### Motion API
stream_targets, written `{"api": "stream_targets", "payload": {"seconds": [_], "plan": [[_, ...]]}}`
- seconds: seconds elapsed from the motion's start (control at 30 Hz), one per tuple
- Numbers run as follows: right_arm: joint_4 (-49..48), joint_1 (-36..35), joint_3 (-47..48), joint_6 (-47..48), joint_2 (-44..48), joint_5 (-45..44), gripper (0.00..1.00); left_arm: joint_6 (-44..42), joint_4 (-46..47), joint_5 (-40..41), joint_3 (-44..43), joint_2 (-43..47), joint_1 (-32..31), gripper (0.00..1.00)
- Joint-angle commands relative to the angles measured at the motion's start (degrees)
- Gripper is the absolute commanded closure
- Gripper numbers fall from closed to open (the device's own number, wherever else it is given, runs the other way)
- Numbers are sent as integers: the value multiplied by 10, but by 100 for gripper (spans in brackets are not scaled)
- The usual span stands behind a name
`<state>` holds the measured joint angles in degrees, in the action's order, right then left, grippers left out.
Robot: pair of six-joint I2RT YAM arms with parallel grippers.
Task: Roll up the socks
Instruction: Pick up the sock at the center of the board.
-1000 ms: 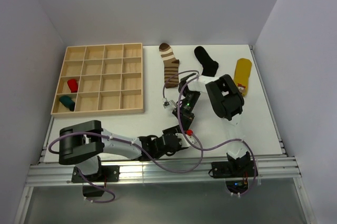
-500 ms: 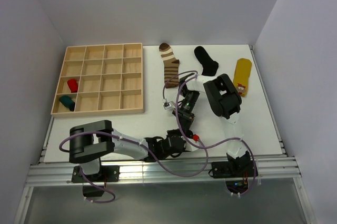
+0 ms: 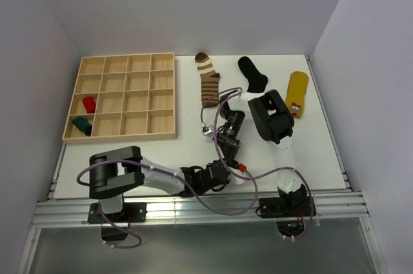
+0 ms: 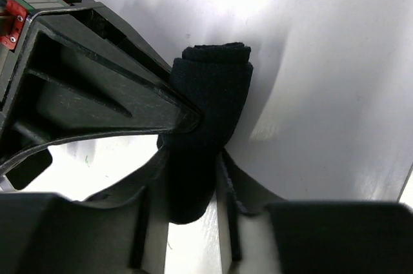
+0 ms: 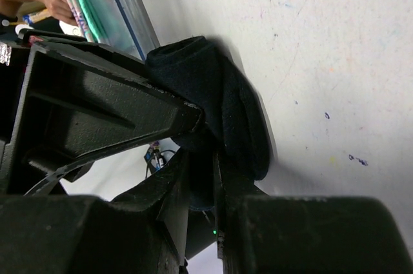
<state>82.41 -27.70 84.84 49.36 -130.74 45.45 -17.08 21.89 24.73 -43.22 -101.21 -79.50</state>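
A rolled black sock lies on the white table, gripped from two sides. My left gripper is shut on its near end, one finger on each side. From the side my right gripper is shut on the same sock. In the top view the two grippers meet roughly at a right angle, and they hide the roll. Three loose socks lie flat at the back: a brown-and-cream striped one, a plain black one and a yellow one.
A wooden compartment tray sits at the back left, holding a red roll and a teal roll. Purple cables loop over the table between the arms. Grey walls close in both sides.
The left gripper's jaws have closed onto the rolled black sock, and the left arm has slid a little to the right. The right gripper has kept its hold.
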Motion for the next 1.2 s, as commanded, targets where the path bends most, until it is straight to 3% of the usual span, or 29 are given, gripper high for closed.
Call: {"api": "stream_targets", "payload": {"seconds": [0.0,0.13,0.23,0.37,0.57,0.87,1.17], "plan": [[-71,3,2,35,-21,-68,80,17,-22,-37,-19,-21,8,72],[-72,4,1,34,-17,-62,78,25,-33,-51,-28,-24,13,93],[-78,6,0,27,-8,-59,70,32,-40,-62,-29,-28,15,100],[-81,17,2,21,14,-50,58,41,-53,-80,-34,-30,16,100],[-70,55,9,10,76,-28,50,66,-54,-98,-28,-17,28,100],[-134,131,10,-83,183,-42,50,115,-32,-120,-15,12,59,100],[-125,199,52,-96,218,-41,51,209,-18,-165,3,92,133,100]]}}
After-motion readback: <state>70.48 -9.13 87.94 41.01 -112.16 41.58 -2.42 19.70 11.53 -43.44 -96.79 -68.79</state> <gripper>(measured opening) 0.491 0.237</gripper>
